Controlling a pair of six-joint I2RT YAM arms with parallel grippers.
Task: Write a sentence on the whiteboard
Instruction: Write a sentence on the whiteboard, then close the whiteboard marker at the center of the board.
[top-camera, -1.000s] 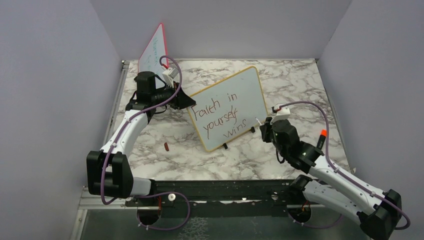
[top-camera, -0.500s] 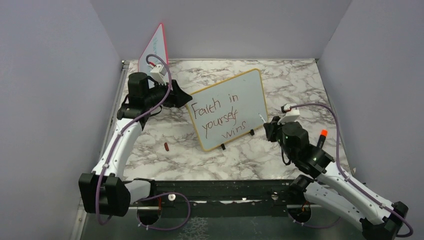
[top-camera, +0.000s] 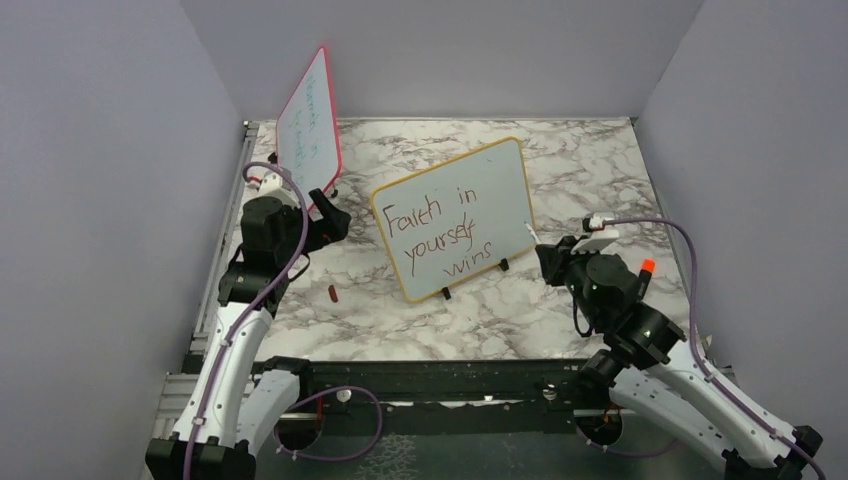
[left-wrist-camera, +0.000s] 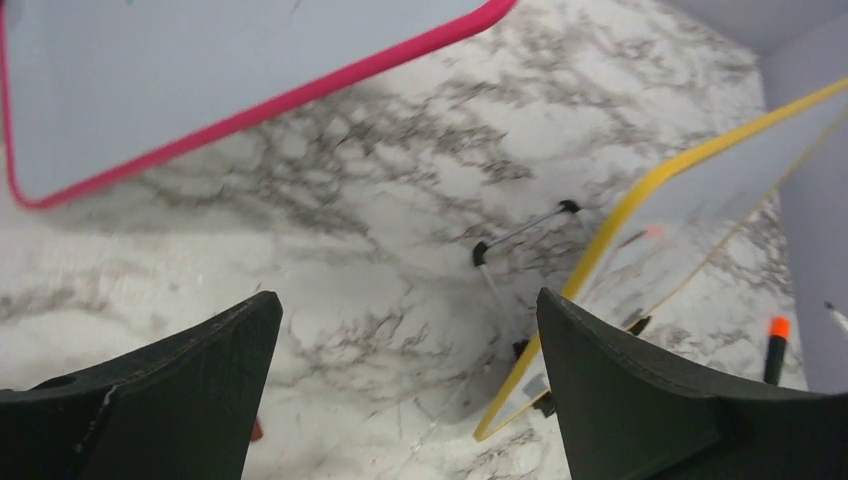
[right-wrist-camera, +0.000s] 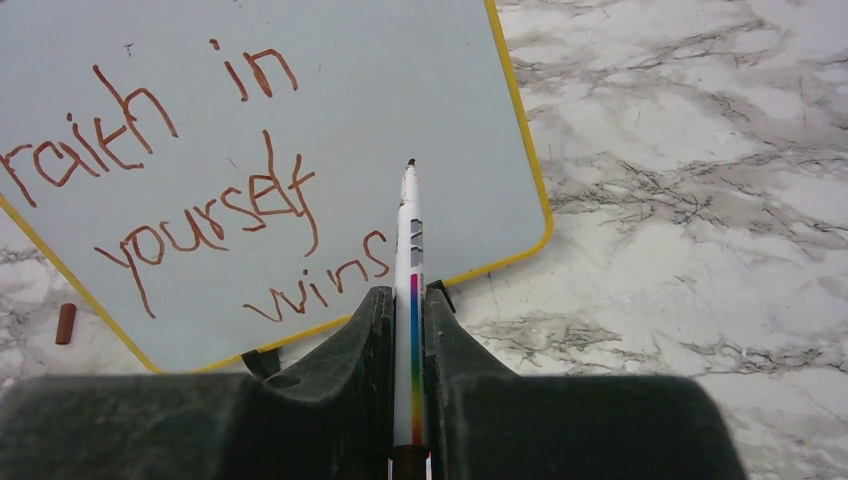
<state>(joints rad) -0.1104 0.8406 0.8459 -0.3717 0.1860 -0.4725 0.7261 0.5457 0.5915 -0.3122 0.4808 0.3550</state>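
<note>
The right gripper (right-wrist-camera: 408, 305) is clenched on a white marker (right-wrist-camera: 409, 220). The marker's tip sits just beside the right edge of the whiteboard (top-camera: 497, 190), and whether they touch cannot be told. An orange-capped pen (top-camera: 645, 272) stands behind that arm, partly hidden. A small red cap (top-camera: 332, 293) lies on the marble table (top-camera: 600, 170). Mid-table the whiteboard leans on black feet and bears the sentence (top-camera: 440, 235) in three slanted lines. The left gripper (left-wrist-camera: 405, 300) hangs spread and empty beside it. A pink-framed board (top-camera: 310, 125) stands farthest back, at the left
</note>
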